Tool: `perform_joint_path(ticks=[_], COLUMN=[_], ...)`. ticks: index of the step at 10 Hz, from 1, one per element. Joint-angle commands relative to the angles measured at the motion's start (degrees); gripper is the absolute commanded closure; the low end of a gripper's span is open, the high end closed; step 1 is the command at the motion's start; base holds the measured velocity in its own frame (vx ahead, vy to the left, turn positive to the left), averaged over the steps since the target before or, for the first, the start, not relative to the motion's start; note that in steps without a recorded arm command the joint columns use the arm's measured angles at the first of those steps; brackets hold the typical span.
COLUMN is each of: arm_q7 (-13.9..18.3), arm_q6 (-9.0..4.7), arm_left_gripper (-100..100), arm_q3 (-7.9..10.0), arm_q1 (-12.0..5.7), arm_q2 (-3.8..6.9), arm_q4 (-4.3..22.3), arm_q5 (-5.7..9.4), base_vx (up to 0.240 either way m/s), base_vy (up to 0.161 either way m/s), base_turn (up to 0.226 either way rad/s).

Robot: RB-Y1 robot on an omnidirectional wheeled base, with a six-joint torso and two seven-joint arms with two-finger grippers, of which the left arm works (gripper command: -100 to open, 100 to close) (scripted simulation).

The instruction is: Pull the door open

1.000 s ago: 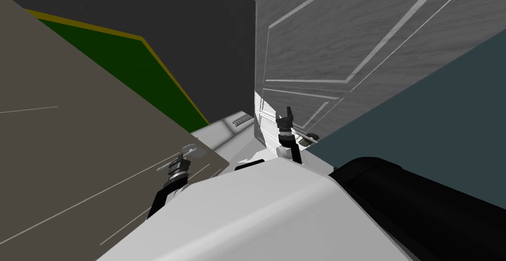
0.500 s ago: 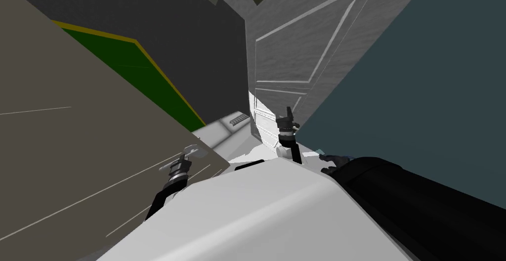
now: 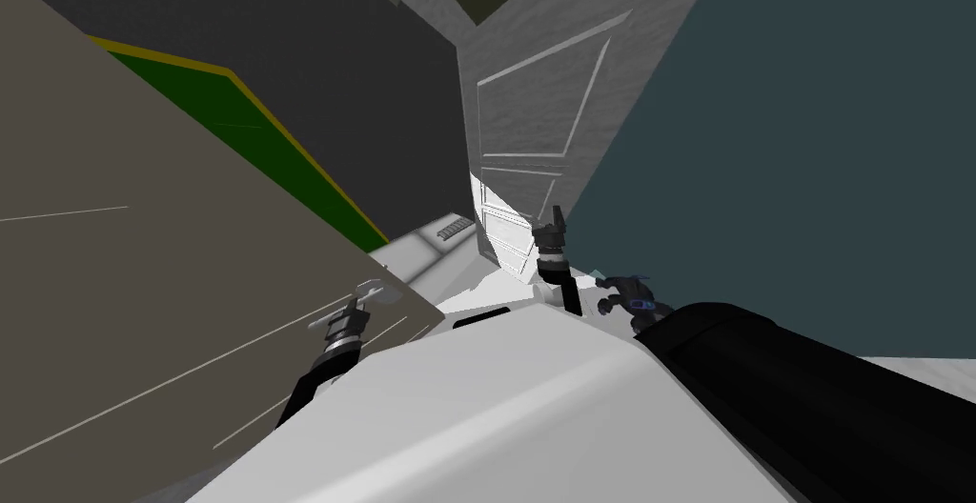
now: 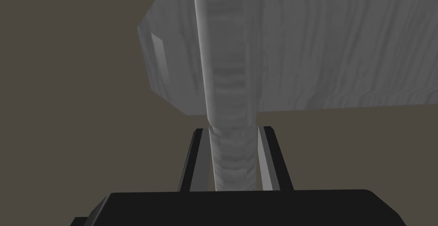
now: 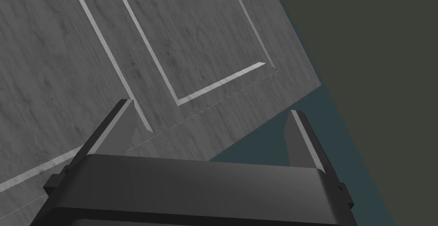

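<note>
The robot's left tool was clamped on a pale grey, wood-grained lever handle, its two thin fingers pressing the bar's sides. The handle stood out from a broad, flat taupe-brown door that took up the robot's left side in the head view. This door was judged to be the one to pull.

Over the last second the room in the head view had swung. The grey, wood-grained panelled door ahead had narrowed and slid toward the left. The dark teal wall on the right had spread across much more of the scene. A small dark object with a blue spot, too small to identify, had come into sight just right of the right arm. The left tool and lever handle had kept almost the same place in the view.

Because the room shifted together while the taupe-brown door kept its place in the view, this read as the robot's own turning, with that door moving along with it. It suggested the robot was swinging round with the handle in its grip, so the pull seemed under way. How far the taupe-brown door stood open could not be told.

The right tool was open, fingers wide apart, pointing at the grey panelled door and holding nothing. A dark green panel with a yellow border lay beyond the taupe-brown door. No brand, label or writing could be read anywhere.
</note>
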Motion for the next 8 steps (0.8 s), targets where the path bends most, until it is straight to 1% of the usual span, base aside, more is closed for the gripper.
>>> perform_joint_path(ticks=[1, 3, 4, 5, 6, 8], arm_q7=[0.6, 1.3, 1.0, 1.7, 1.8, 2.6], arm_q6=[-0.73, -1.81, -1.18, -2.08, -2.29, -3.52], arm_left_gripper=[100, 100, 100, 100, 100, 100], arm_q3=[-0.93, -2.09, -1.85, -3.00, -3.18, -4.21], arm_q1=[1.08, 2.07, 1.61, 2.38, 2.52, 3.35], arm_q2=[0.89, 2.11, 1.70, 2.59, 2.81, 4.04], arm_q4=[-0.5, -0.9, -0.9, -1.0, -1.0, -1.2], arm_q5=[0.19, 0.40, 0.34, 0.34, 0.35, 0.40], base_vx=[-0.258, -0.273, -0.127, -0.167, -0.228, -0.254], base_vy=[0.015, 0.016, -0.004, 0.033, 0.021, -0.004], base_turn=[-0.141, -0.159, -0.057, -0.157, -0.159, -0.144])
